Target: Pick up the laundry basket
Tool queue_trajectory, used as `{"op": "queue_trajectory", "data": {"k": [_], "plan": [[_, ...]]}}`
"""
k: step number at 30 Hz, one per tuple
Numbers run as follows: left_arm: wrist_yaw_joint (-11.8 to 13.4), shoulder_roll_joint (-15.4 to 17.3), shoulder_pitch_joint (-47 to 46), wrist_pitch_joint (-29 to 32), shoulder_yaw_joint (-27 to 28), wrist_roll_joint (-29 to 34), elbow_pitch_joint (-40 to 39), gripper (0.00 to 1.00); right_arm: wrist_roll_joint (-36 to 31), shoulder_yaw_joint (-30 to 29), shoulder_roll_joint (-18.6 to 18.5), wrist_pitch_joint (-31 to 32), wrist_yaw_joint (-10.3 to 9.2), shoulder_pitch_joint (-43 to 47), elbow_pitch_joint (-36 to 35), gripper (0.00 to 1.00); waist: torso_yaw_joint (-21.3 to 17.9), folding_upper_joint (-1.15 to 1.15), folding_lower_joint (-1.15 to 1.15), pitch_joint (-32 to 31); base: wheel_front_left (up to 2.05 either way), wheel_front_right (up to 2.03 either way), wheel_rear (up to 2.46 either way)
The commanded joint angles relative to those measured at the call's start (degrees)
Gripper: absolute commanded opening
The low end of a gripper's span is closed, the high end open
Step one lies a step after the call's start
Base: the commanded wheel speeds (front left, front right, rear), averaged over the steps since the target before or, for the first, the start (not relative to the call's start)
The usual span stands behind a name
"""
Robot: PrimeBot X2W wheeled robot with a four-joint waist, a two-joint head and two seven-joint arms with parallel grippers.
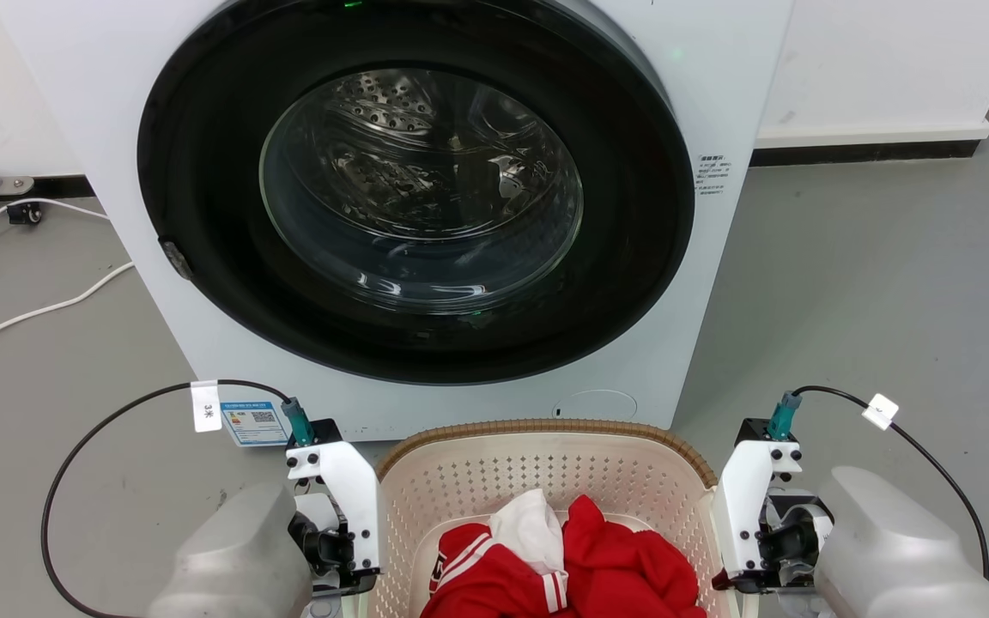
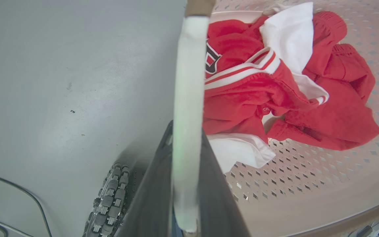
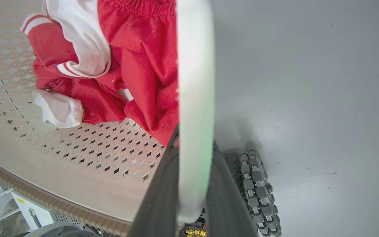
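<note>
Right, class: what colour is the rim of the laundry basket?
The laundry basket's rim is brown with a braided look; the head view shows it best.

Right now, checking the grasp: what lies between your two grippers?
Head view: the laundry basket with red-and-white clothes sits between left gripper and right gripper.

The washing machine [image 1: 426,215] stood close behind the laundry basket [image 1: 546,427] and closed off the way forward. Bare grey floor [image 1: 846,300] lay open on both sides, crossed only by white cables [image 1: 39,311] far out on the left. Inside the basket a heap of red and white clothes [image 1: 615,558] filled the middle, with perforated bottom free around it. Both side walls were occupied, the left gripper [image 2: 187,131] and right gripper [image 3: 194,138] each straddling one with a finger on either side, and a roller wheel [image 3: 258,194] stood just outside.
</note>
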Motion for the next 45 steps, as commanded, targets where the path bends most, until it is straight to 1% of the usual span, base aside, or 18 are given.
{"op": "queue_trajectory", "data": {"k": [1, 45], "plan": [[-0.18, -0.12, 0.16, -0.25, 0.11, -0.18, 0.0, 0.0, 0.13, 0.12, 0.39, -0.17, 0.18, 0.06, -0.11, 0.0, 0.0, 0.0, 0.0, 0.02, 0.0, 0.0, 0.0], [-0.63, -0.47, 0.25, -1.03, -0.24, -0.33, -0.02, 0.0, 2.54, 2.25, 0.26, -1.48, 0.18, 0.84, 0.07, 0.0, 0.37, 0.0, 0.0, 0.62, 0.0, 0.0, 0.0]]}}
